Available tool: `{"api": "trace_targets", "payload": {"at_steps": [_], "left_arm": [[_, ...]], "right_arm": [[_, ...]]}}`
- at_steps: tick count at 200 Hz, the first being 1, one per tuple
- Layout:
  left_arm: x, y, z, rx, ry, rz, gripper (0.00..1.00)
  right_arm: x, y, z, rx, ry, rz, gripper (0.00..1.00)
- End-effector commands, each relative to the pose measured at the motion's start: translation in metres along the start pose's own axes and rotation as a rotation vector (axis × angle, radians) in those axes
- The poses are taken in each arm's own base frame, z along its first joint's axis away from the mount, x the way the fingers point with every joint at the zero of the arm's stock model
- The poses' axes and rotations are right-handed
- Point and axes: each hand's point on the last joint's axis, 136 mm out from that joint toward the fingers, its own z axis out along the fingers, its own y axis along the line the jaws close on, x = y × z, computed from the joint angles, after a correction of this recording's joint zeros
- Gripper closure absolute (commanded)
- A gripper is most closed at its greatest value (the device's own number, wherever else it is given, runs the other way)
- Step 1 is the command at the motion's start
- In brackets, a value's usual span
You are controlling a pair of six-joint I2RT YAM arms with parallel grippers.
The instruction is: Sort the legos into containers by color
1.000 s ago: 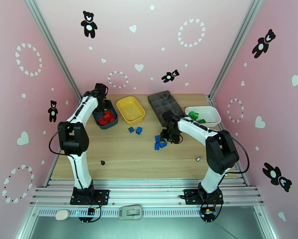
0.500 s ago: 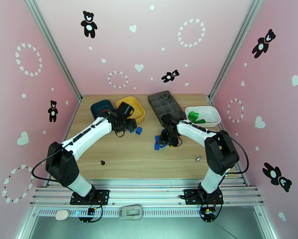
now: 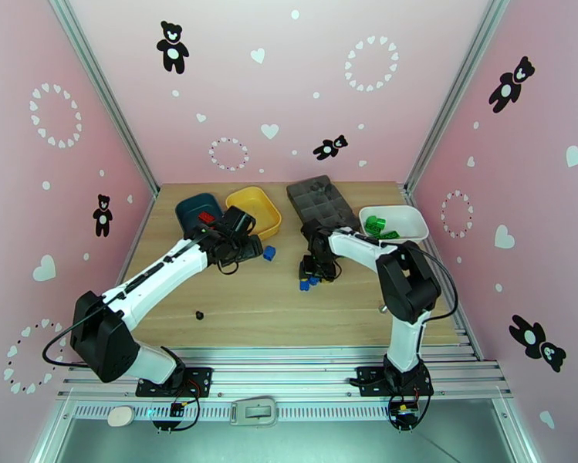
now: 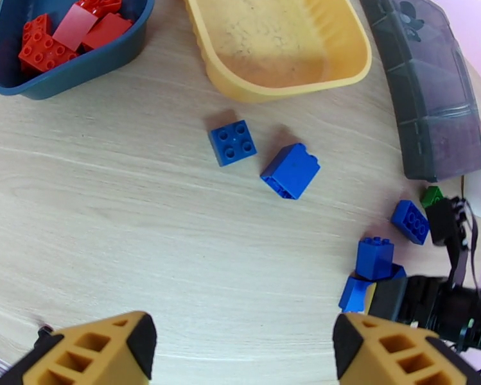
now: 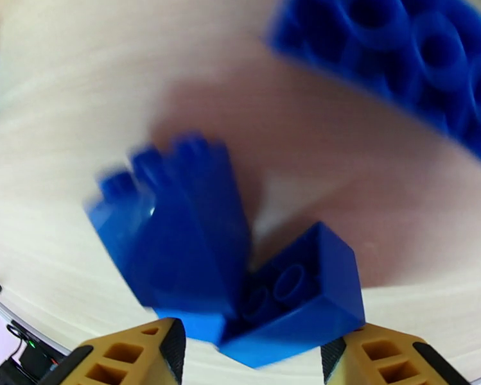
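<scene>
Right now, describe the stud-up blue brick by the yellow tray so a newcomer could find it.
Start at the yellow tray, between the teal tray and the grey compartment tray. Two blue bricks lie apart on the table in front of it. The stud-up brick is nearer the teal tray, four studs showing; the tipped brick beside it shows a smooth face.
</scene>
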Motion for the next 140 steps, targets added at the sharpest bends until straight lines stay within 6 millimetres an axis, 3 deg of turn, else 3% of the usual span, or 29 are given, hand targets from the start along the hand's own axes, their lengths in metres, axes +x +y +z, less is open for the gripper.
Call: {"api": "trace_targets", "payload": {"at_steps": [1,63,109,140], "left_arm": [[-0.002,0.007,0.001,-0.024,-0.007,-0.016,0.22],[-0.002,0.010,0.005,-0.023,0.000,-0.022,0.22],[0.000,0.007,0.008,-0.012,0.012,-0.015,0.22],[0.001,0.002,0.014,0.018,0.041,-0.027,0.22]], "right_arm": [[-0.004,-0.002,0.003,0.048,0.018,-0.018,0.43],[-0.003,-0.016,-0.002,0.126,0.006,-0.022,0.60],[0.002,-0.022,-0.016,0.133,-0.032,-0.016,0.70],[0.004,-0.023,-0.029,0.130,-0.059,-0.012,0.83]]}}
